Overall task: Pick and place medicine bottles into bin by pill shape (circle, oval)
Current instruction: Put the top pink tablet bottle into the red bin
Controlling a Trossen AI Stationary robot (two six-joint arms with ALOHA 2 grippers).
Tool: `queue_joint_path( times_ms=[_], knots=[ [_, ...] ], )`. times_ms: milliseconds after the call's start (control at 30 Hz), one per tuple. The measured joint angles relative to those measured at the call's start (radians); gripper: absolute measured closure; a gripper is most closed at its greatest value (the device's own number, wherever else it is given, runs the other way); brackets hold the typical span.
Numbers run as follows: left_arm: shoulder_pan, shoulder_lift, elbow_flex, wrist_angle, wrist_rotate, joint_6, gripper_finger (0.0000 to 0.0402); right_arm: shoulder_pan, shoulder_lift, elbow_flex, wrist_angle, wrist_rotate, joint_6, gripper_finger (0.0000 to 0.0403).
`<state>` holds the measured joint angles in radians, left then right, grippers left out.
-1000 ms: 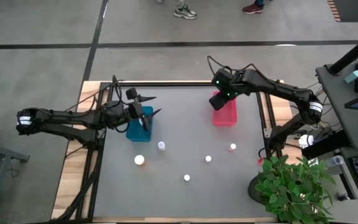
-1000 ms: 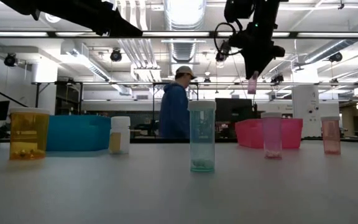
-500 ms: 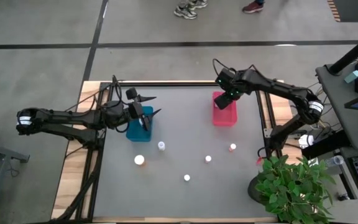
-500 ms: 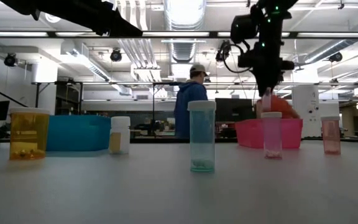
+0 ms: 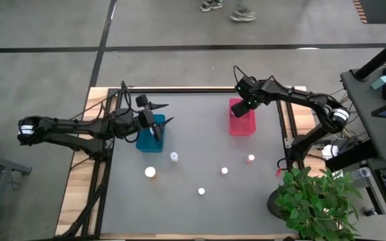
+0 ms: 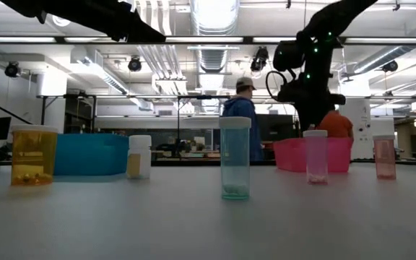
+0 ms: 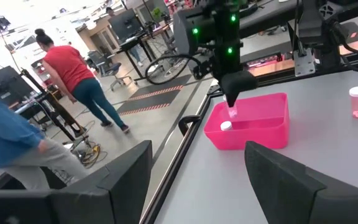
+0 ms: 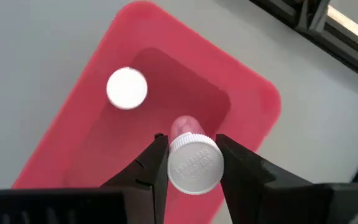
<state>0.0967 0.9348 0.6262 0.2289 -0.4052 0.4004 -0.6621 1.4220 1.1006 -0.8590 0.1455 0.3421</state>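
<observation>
Bottles (image 5: 200, 191) with white caps stand scattered across the lower middle of the grey table (image 5: 193, 214) in the high view, five of them loose, well apart from each other. A pink bottle (image 8: 194, 163) is clamped at its cap between the right gripper's (image 8: 191, 163) fingers, hanging inside the pink bin (image 5: 241, 125) at the upper right of the table. A second bottle (image 8: 127, 88) already sits in that bin, shown by its white cap. The left gripper (image 5: 159, 125) hovers over the blue bin (image 5: 144, 142) at the table's left, jaws wide apart and holding nothing. In the low view, people (image 6: 245, 115) stand in the room behind the table.
</observation>
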Motion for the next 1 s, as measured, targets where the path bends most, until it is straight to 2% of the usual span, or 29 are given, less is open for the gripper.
queue_joint_path(
  times_ms=[533, 1000],
  knots=[
    [0.0, 0.0, 0.0, 0.002, 0.0, 0.0, 0.0164, -0.026, 0.0, -0.159, 0.195, -0.026, 0.005, 0.0296],
    [0.0, 0.0, 0.0, 0.002, 0.0, 0.0, 0.0164, -0.026, 0.001, -0.185, 0.273, -0.003, 0.013, 0.0296]
  ],
)
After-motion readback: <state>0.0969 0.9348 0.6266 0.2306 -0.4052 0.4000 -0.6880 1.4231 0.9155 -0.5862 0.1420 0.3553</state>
